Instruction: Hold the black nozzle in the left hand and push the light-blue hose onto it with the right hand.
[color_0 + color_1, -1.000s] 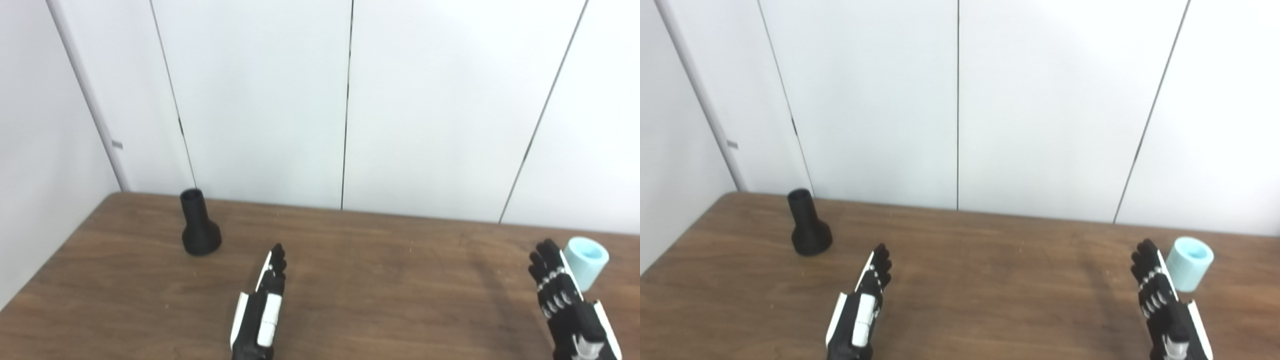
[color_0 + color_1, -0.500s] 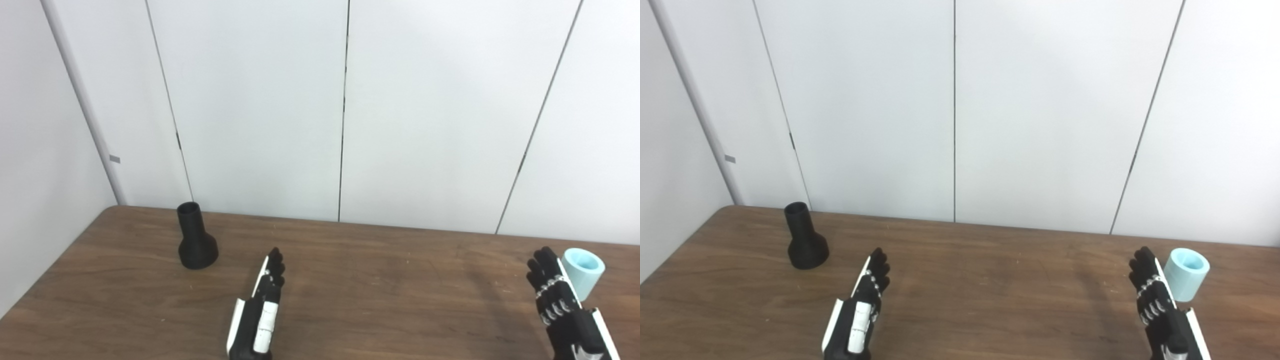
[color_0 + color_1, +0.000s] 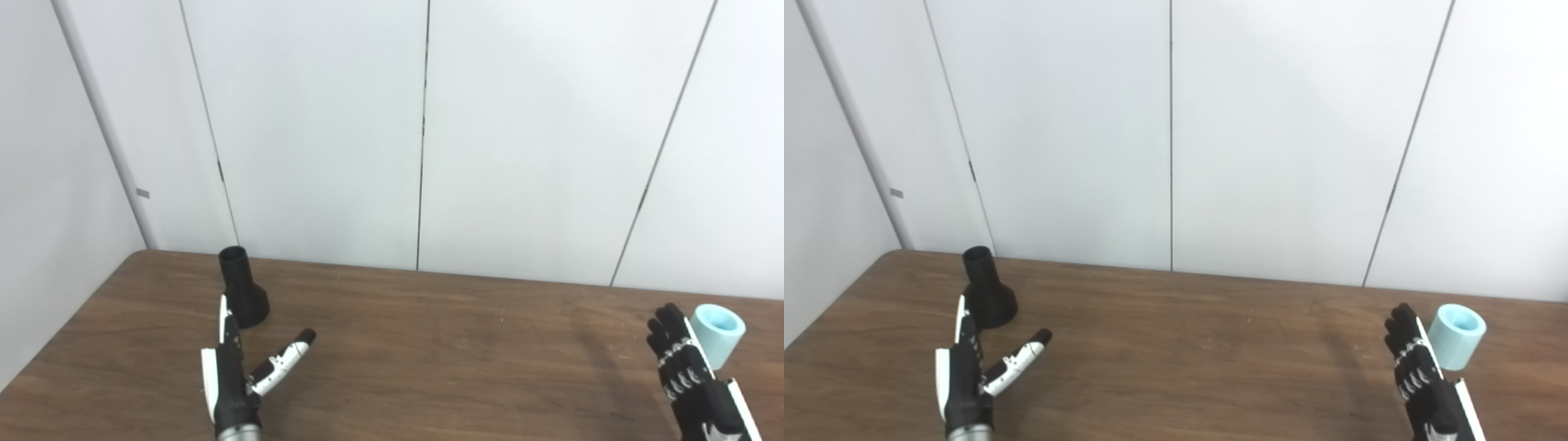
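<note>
Nozzle (image 3: 242, 294) upright, hose (image 3: 715, 334) far right

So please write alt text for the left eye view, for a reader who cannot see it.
The open left hand reaches toward an upright black nozzle on a brown table. Far right, the open right hand waits beside a light-blue hose piece.

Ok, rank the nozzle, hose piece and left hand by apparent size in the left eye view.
1. left hand, though it is nearest the camera
2. black nozzle
3. light-blue hose, partly hidden by the right hand
</note>
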`<state>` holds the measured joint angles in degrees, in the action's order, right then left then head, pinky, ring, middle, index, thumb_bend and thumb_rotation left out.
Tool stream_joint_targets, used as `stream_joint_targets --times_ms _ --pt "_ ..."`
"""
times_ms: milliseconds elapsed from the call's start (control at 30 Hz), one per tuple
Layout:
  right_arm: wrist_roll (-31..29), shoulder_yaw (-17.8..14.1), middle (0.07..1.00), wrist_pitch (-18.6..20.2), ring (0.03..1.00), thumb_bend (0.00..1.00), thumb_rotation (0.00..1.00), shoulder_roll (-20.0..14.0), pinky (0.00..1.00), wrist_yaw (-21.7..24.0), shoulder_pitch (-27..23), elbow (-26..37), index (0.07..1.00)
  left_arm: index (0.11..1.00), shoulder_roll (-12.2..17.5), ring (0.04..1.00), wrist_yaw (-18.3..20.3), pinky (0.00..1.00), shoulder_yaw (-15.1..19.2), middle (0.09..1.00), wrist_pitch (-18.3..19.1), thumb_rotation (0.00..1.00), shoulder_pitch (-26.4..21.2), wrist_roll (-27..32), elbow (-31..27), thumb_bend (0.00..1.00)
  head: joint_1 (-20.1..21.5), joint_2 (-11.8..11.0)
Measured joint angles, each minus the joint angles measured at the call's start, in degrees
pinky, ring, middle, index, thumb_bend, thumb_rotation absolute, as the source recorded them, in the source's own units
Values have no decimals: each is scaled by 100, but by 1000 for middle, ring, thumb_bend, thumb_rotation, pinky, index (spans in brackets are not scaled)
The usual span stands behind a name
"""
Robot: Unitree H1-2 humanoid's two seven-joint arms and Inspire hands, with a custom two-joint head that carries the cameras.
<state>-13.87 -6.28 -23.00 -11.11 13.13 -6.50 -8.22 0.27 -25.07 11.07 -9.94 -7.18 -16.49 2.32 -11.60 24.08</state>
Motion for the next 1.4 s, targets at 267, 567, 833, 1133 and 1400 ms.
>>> stream_joint_targets --times_ms 267,567,833,1133,1400 --pt "-37 -4 1000 0 1000 876 1000 -10 1000 38 -1 -5 1000 1000 172 1000 -233 1000 191 1000 123 227 -213 28 303 731 -35 18" --pt "-176 -19 1000 47 1000 871 1000 -52 1000 100 13 2 1000 1000 422 1000 -451 1000 393 1000 200 259 -673 124 937 738 -123 141" --pt "-318 -90 1000 214 1000 856 1000 -114 1000 131 82 98 1000 1000 805 1000 -471 877 358 1000 588 281 -1051 58 1504 752 -141 229" --pt "-355 -109 1000 373 1000 855 1000 -117 1000 127 154 238 1000 851 1319 1000 -260 938 215 1000 1001 223 -1136 21 1759 754 -97 272" --pt "-353 -122 1000 474 1000 855 996 -112 1000 123 177 274 1000 734 1537 1000 -127 1000 -5 1000 1373 238 -1113 -138 1786 795 -88 299"
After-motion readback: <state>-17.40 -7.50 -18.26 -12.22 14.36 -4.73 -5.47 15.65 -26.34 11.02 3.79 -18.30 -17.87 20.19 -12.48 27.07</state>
